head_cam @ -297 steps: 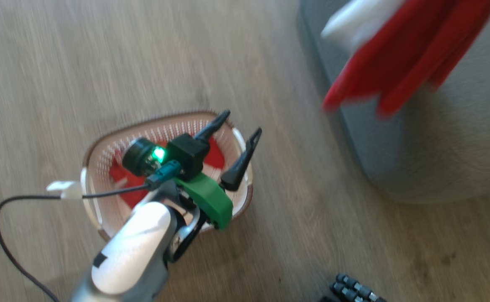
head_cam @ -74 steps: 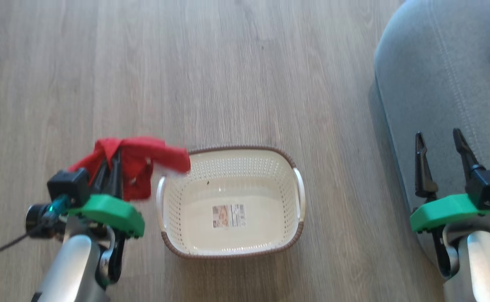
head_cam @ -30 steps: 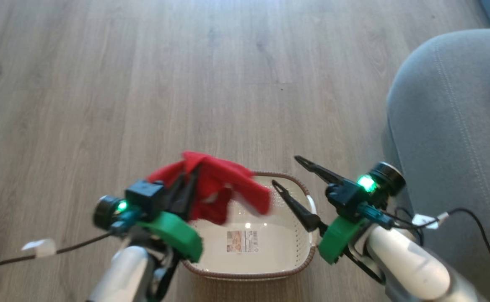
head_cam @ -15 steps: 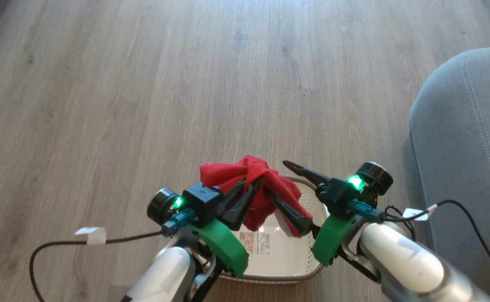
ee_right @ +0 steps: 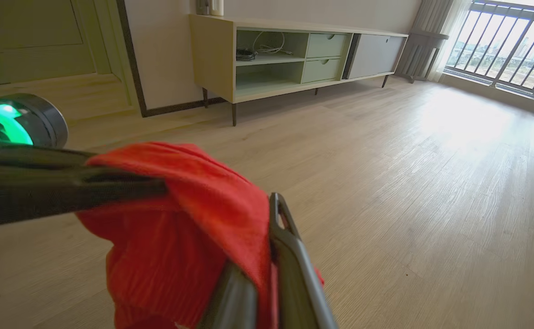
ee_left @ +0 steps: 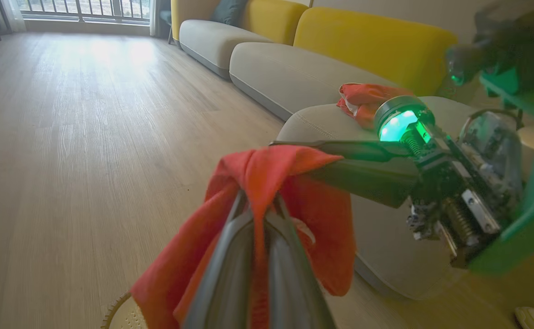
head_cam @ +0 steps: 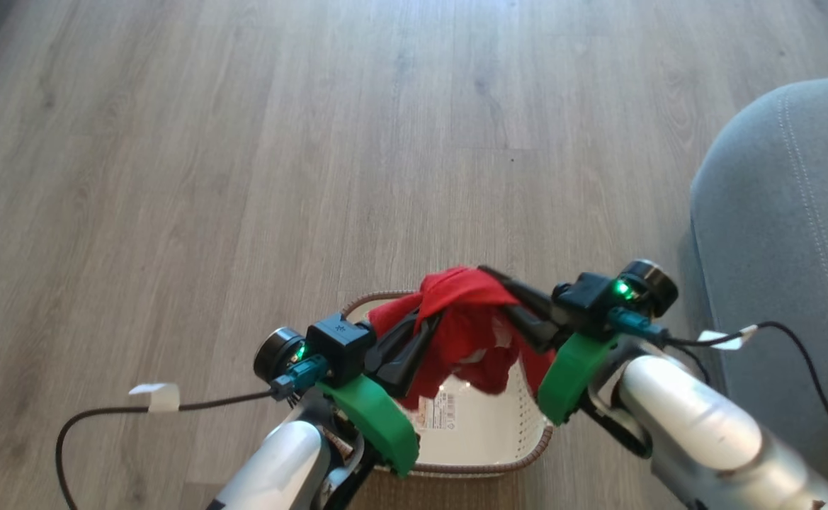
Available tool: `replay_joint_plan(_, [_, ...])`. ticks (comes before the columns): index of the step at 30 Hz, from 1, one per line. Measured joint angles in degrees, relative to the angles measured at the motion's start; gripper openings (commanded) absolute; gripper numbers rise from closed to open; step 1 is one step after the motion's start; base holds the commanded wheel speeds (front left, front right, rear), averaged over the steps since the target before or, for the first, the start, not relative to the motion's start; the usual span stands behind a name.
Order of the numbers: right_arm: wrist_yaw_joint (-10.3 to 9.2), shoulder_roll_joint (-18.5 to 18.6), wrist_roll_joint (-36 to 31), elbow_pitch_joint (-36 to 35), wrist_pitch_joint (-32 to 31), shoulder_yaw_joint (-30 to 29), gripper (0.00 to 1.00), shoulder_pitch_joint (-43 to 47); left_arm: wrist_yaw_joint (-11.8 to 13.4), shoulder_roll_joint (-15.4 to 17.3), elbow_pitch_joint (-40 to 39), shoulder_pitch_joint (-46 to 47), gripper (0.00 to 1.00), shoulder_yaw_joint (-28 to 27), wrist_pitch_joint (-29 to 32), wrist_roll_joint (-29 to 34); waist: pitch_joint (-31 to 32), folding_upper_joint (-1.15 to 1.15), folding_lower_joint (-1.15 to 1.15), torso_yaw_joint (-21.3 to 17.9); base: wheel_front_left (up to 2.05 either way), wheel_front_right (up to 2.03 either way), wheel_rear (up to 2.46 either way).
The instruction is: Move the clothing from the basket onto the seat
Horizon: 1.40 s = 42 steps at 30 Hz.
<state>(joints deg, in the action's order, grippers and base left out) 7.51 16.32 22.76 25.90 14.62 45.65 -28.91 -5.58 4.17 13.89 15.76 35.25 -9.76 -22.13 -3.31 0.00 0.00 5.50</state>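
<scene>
While clenching tight on the left end of the clothing (head_cam: 467,333), poking the left gripper (head_cam: 424,326) up into crumpled, bright red folds flecked with white. Sagging in a soft bundle between and below both claws, hanging above the basket (head_cam: 527,425), not lying in it. Clamping shut on the right end with the right gripper (head_cam: 504,294), one fingertip under the cloth, the other bare outside it. Hanging well apart from the seat (head_cam: 782,212) at far right.

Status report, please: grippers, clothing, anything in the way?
Left gripper and right gripper: jaws shut on the clothing. Held above basket, not yet on seat. Nothing seen blocking.
</scene>
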Motion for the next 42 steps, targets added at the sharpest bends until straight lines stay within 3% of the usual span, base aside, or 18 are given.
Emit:
replay_joint_plan(1, [0.0,0.1,0.0,-0.4,0.0,-0.8,0.0,0.1,0.0,0.0,0.6,0.0,1.0,-0.1,-0.4,0.0,-0.1,0.0,0.0,-0.2,0.0,0.0,0.0])
replay_joint_plan(9, [0.0,2.3,-0.6,-3.8,0.0,-8.1,0.0,2.2,0.3,0.0,4.7,0.4,1.0,-0.4,-3.3,0.0,-0.5,0.0,0.0,-4.4,0.0,0.0,0.0])
replay_joint_plan(27, [0.0,3.7,-3.1,-10.3,0.0,-19.0,0.0,8.7,0.2,-0.7,8.3,1.3,1.0,1.7,-4.4,0.5,-2.9,0.0,0.0,-21.5,0.0,0.0,0.0])
replay_joint_plan(38, [0.0,4.0,-3.4,-12.6,0.0,-25.8,0.0,9.0,0.3,-0.9,8.2,3.0,1.0,1.7,-4.4,1.1,-7.0,0.0,0.0,-22.1,0.0,0.0,0.0])
replay_joint_plan(42, [0.0,5.1,-3.6,-11.2,0.0,-29.8,0.0,4.9,0.6,-0.8,7.8,5.8,1.0,1.6,-4.4,2.1,-10.5,0.0,0.0,-21.3,0.0,0.0,0.0])
